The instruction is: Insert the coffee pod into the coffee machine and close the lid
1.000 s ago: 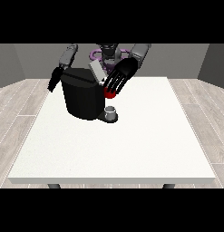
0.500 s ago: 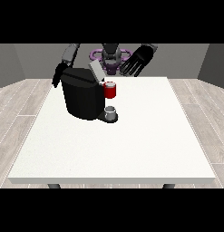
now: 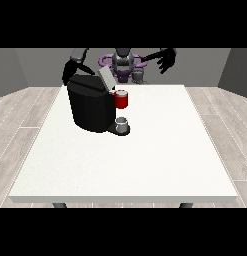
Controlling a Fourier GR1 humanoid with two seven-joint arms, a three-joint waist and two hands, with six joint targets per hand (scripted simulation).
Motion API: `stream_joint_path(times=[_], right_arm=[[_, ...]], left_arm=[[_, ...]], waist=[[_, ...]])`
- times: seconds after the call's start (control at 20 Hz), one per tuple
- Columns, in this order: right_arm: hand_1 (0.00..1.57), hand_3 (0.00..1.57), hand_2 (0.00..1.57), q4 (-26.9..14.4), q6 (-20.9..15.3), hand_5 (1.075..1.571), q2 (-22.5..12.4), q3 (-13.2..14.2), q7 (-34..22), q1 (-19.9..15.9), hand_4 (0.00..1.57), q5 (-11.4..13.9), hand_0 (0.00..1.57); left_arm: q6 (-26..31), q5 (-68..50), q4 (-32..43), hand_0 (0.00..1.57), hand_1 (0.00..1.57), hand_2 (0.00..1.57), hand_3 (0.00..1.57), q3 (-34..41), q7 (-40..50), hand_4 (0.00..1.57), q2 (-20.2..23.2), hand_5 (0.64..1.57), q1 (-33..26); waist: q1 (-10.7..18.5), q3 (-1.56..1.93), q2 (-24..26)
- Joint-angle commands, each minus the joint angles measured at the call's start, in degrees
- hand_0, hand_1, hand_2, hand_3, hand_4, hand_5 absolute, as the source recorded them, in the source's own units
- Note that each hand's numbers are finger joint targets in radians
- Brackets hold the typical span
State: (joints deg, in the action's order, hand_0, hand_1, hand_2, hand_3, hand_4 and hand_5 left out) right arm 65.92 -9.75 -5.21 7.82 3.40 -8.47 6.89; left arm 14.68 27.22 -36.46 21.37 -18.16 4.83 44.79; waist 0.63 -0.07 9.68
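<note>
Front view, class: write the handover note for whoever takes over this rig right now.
Hand at the view's right: raised behind the table's far edge, fingers spread, holding nothing.
Hand at the view's left: behind the coffee machine; fingers not readable.
Lid: tilted up, open.
A red thing at the machine sits at its front; a grey cup stands below.
Left: close the lid. The pod does not plainly show.

Bare test room as I see it from my station, white desk (image 3: 145, 165), black coffee machine (image 3: 91, 107), pale wood-plank floor (image 3: 25, 107), plain grey walls (image 3: 25, 70)
</note>
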Motion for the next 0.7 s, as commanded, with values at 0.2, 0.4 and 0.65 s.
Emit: stream_joint_path(times=[0.2, 0.4, 0.65], right_arm=[[0.00, 0.00, 0.00, 5.8, 5.3, 1.571, 1.0, -2.4, -2.5, -2.8, 0.00, -3.2, 0.00], [0.00, 0.00, 0.00, 9.4, 9.7, 1.571, -2.1, -4.6, -5.9, -4.3, 0.20, -2.8, 0.00], [0.00, 0.00, 0.00, 8.7, 11.6, 1.571, -6.1, -2.5, -4.2, -5.6, 0.08, -2.6, 0.00]], left_arm=[[2.3, -3.5, 0.1, 0.00, 0.00, 0.00, 0.00, 0.4, -1.7, 0.44, -3.4, 1.571, -12.7], [2.9, -4.6, -1.6, 0.00, 0.00, 0.00, 0.00, 0.3, -1.3, 0.41, -3.1, 1.571, -16.6], [5.9, -8.7, -8.5, 0.00, 0.00, 0.00, 0.00, -1.7, 4.6, 0.43, -4.8, 1.571, -17.3]], waist=[[5.1, 0.06, 7.4], [5.3, 0.05, 9.1], [8.7, 0.09, 8.4]])
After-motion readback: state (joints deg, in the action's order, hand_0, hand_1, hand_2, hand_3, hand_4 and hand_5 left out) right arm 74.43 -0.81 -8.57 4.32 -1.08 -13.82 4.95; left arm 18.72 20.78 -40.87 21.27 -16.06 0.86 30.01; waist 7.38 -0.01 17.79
